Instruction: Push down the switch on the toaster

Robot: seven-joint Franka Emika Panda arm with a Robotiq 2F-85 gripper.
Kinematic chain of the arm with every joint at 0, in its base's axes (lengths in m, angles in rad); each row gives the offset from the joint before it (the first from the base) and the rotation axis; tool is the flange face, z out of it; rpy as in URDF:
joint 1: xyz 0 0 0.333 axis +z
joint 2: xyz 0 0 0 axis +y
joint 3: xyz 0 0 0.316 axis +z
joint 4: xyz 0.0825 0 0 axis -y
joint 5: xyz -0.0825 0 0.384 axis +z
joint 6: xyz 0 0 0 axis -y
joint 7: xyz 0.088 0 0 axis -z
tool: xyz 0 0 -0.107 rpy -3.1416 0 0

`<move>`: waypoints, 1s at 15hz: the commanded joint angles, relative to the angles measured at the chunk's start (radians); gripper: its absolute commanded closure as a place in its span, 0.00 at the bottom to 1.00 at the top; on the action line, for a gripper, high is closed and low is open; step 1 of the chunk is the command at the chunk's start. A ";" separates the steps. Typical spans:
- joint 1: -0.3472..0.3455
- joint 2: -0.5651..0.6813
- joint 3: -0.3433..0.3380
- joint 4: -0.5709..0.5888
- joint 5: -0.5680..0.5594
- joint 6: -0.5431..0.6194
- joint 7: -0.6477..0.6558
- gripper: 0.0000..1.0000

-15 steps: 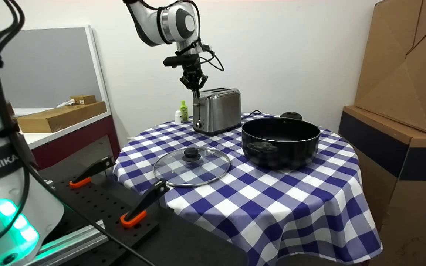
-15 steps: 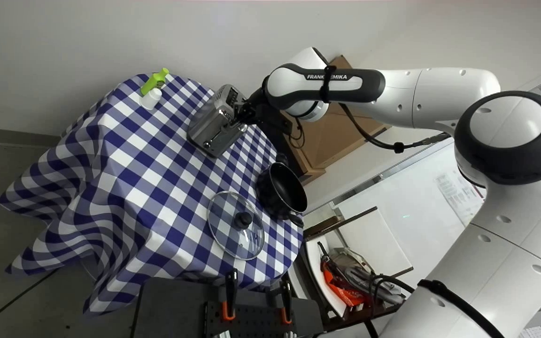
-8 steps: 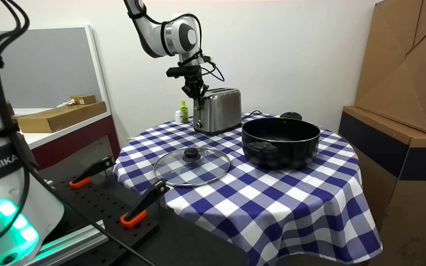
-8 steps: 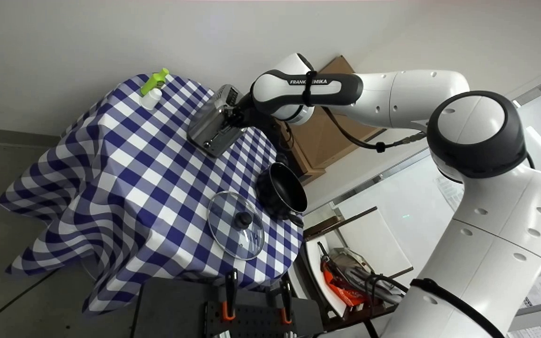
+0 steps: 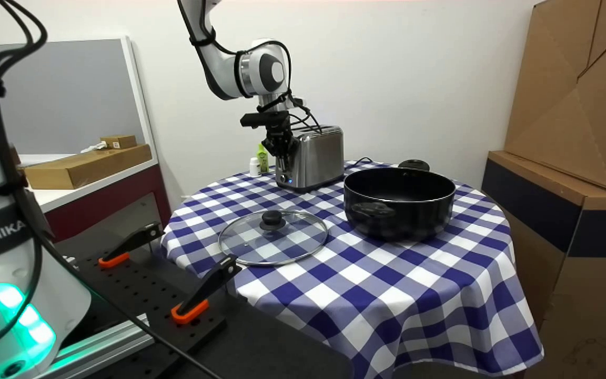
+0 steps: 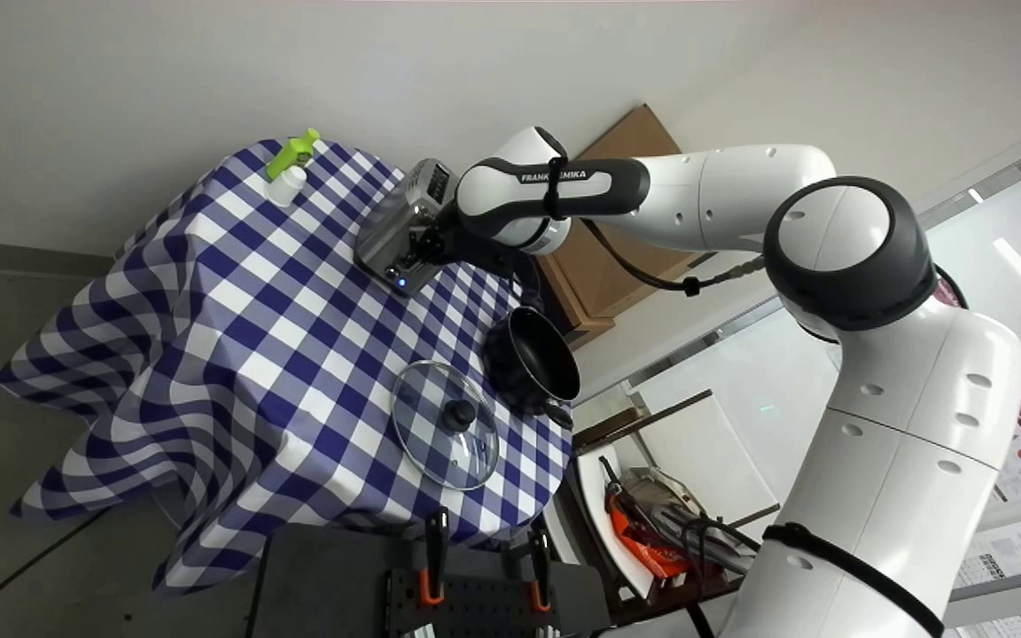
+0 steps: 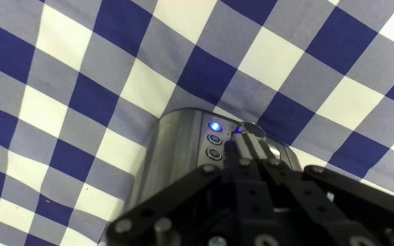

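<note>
In an exterior view I have the claw [image 5: 283, 164] pointing down at the left, narrow end of the brushed-steel toaster [image 5: 321, 158], which stands on the far part of the checked worktop [image 5: 334, 284], left of and beyond the black pot [image 5: 403, 216]. The toaster's long axis runs off to the far right, so only this end face matters to me, and the stroke goes straight down along it. In an exterior view the claw [image 6: 413, 255] reaches from the right to that same end of the toaster [image 6: 379, 232], with a small blue-lit button [image 6: 402, 282] on the near side of it; I can't tell whether metal meets metal. In the wrist view the claw is narrow, its fingers [image 7: 243, 147] side by side with a thin dark seam between, lying right of the blue-lit button and partly across the round dial [image 7: 254, 130]. The lever switch is hidden there; I'd place it on this face, under the fingers. The lit button makes me judge it is probably down and latched. If so, I should lift straight up along the face, without dragging sideways over the dial.
</note>
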 commanded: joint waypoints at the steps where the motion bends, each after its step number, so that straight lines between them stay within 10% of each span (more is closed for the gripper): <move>1: 0.019 0.078 -0.020 0.033 -0.012 0.024 0.012 1.00; 7: 0.005 0.050 0.007 0.016 0.014 0.003 -0.005 1.00; 15: -0.231 -0.251 0.203 -0.185 0.359 -0.302 -0.248 1.00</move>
